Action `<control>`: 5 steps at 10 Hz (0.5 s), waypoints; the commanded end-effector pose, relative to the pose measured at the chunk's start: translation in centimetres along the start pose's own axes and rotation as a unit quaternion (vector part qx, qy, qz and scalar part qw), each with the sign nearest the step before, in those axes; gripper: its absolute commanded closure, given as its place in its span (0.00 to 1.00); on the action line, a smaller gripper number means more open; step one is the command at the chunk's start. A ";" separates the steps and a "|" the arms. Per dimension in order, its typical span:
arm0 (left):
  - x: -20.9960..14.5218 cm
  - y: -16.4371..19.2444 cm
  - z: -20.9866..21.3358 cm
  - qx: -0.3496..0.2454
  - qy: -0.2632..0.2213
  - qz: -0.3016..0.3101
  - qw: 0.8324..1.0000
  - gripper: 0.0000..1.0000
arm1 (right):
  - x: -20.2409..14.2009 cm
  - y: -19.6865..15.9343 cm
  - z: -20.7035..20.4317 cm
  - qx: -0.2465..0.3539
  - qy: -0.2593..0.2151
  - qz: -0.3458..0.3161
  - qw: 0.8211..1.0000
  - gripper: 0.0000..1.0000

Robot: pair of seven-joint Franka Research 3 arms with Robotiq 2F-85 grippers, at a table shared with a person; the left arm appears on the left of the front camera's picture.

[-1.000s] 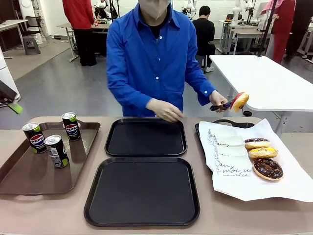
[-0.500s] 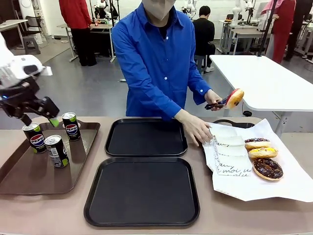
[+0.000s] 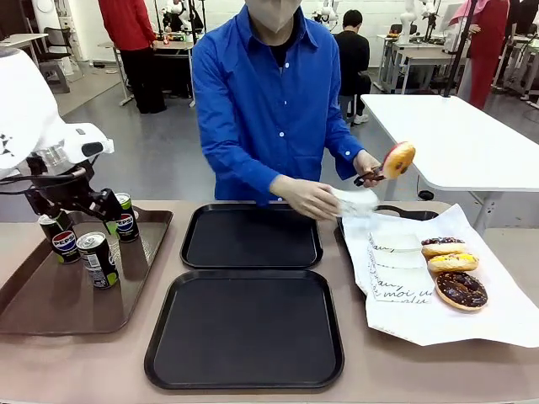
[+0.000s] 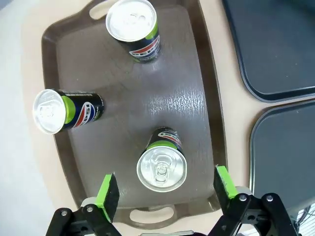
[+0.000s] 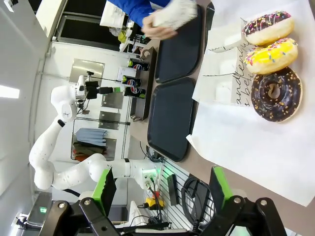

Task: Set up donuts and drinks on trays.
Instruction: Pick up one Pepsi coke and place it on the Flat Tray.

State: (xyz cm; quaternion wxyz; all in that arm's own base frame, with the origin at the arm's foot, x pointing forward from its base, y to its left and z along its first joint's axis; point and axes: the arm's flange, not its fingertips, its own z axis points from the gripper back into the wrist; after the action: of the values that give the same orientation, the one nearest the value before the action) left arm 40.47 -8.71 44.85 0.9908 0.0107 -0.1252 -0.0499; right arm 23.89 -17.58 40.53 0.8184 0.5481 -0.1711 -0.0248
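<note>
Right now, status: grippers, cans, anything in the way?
Left gripper open over one can. Right gripper open. Three cans on brown tray. Person's hand by far black tray.

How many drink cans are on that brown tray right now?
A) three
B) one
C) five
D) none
A: looking down from the left wrist view, three cans stand apart from one another on the brown tray.
</note>
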 end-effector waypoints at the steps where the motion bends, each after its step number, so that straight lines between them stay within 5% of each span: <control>1: -0.3 0.4 1.0 -0.015 0.001 -0.008 1.000 0.00 | 0.0 -0.1 0.0 0.006 -0.002 0.005 1.000 0.00; 5: -0.3 0.4 1.0 -0.015 0.001 -0.008 1.000 0.00 | 0.0 -0.1 0.0 0.006 -0.002 0.005 1.000 0.00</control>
State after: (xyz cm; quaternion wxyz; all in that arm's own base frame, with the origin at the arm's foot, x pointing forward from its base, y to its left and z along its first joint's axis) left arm 40.11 -8.43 45.75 0.9903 0.0054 -0.1287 -0.0518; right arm 23.88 -17.58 40.53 0.8183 0.5482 -0.1711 -0.0247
